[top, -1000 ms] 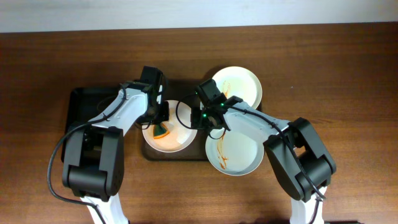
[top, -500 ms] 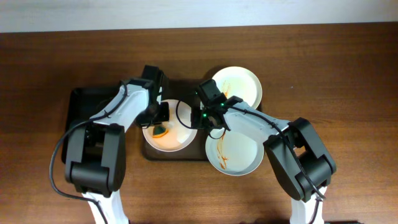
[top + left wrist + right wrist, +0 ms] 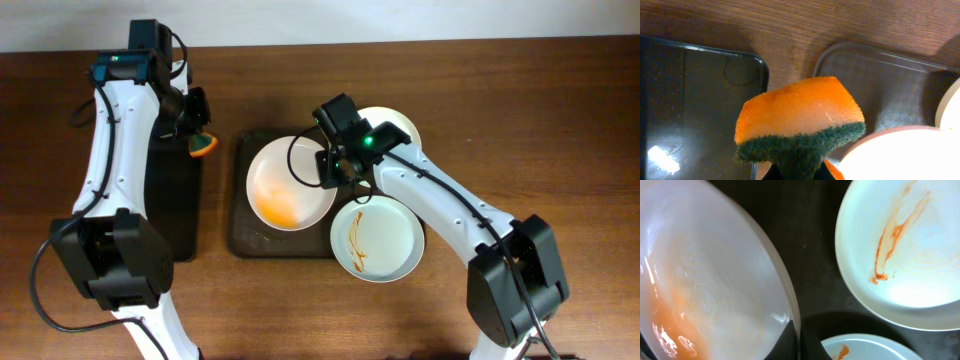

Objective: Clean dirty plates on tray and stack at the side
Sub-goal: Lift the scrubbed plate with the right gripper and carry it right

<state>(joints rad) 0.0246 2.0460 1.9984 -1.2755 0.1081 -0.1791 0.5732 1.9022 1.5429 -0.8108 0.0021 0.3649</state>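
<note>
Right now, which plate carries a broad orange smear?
The leftmost plate, in the right gripper's jaws; the near plate and far plate show thin streaks.

left end effector [image 3: 199, 136] | carried sponge [image 3: 205, 146] off plate [image 3: 285, 185] | now at black tray [image 3: 176, 205] edge

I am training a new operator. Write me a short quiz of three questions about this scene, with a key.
1. True or false: the sponge lies in the tray.
2. Which plate does the right hand grip by the rim? A. the orange-smeared plate; B. the front one; C. the back one.
3. How many plates are in view?
Key: 1 false, the left hand holds it; 2 A; 3 three.
</note>
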